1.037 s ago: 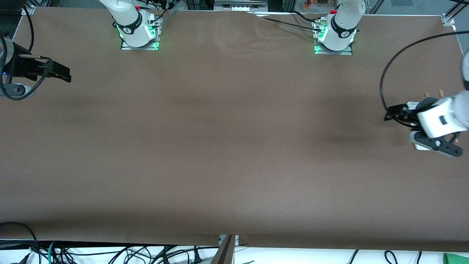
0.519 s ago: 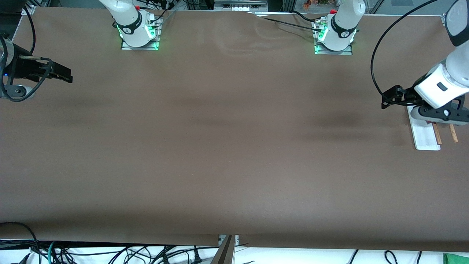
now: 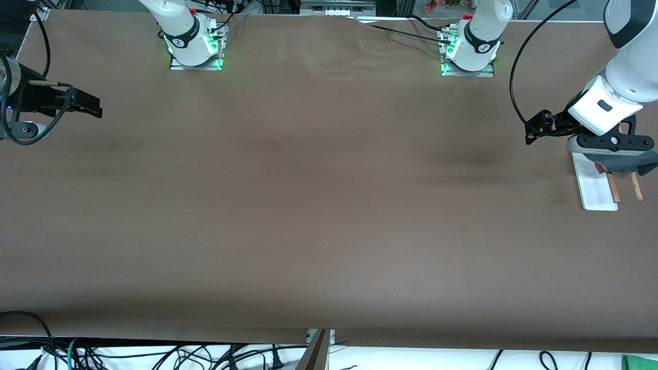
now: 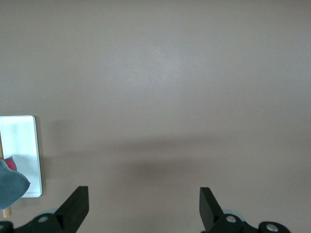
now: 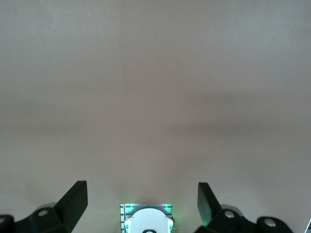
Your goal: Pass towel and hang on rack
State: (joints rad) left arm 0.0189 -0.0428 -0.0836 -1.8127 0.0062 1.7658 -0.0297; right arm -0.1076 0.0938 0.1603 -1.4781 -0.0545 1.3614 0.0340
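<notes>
Left gripper (image 3: 606,146) hangs in the air to the side of the rack (image 3: 596,187) at the left arm's end of the table, and from the wrist view its two black fingers (image 4: 73,208) are spread wide with only bare brown tabletop showing between them, nothing in their grasp. Off to the side of that hand, the towel (image 3: 629,163) is draped over the rack's wooden rods, dark grey face up with a small sliver of pink-red peeking out at one corner, touching the rods and spilling toward the table's end edge. The rod tips (image 3: 636,192) poke out from beneath the cloth on the side nearer the front camera, and the white base (image 4: 22,150) lies flat beside them, its rim crisp against the brown surface. This hand sits close to the table's end edge, so there's little room that way, but toward the middle the table (image 3: 318,205) runs wide and bare. Over at the right arm's end, the right gripper (image 3: 85,103) waits in the air just inside that table edge, fingers (image 5: 73,204) likewise held well apart and holding nothing, with a long stretch of open tabletop between it and the rack; its wrist view looks down on the right arm's own base (image 5: 146,218) glowing green.
</notes>
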